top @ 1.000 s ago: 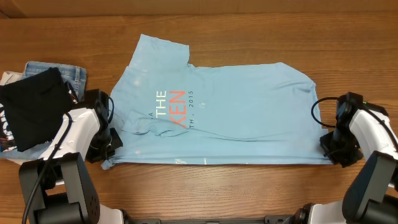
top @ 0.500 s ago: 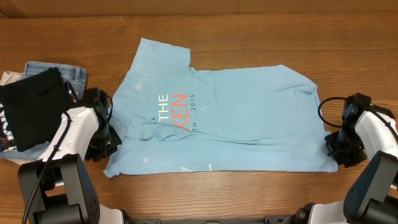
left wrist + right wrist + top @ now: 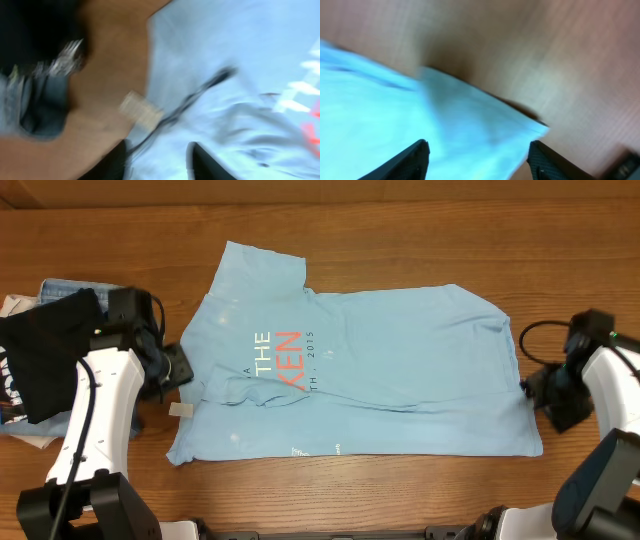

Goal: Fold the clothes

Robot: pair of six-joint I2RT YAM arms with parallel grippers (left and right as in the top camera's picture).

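While one light-blue T-shirt (image 3: pixel 380 370) lies spread flat across the middle of the wooden desk (image 3: pixel 400 220), we count two robot arms flanking it, one at each short end. The left gripper (image 3: pixel 178 370) is at the shirt's left edge, with its white arm reaching in from the near side. That wrist view is blurred, but we can see its fingers (image 3: pixel 210 162) parted with nothing clamped between them. The right gripper (image 3: pixel 545 395) is just beside the shirt's right edge, jaws spread wide and empty, with a corner of the cloth below them. One short sleeve points toward the far side of the desk. On the chest we read "THE" in white, "KEN" in red-orange and a small "TH, 2015"; a fold hides the rest. One small tan tag (image 3: pixel 180 409) sticks out over the shirt's left edge. At the far left, one black garment (image 3: pixel 50 355) lies on top of one pair of jeans (image 3: pixel 90 290).
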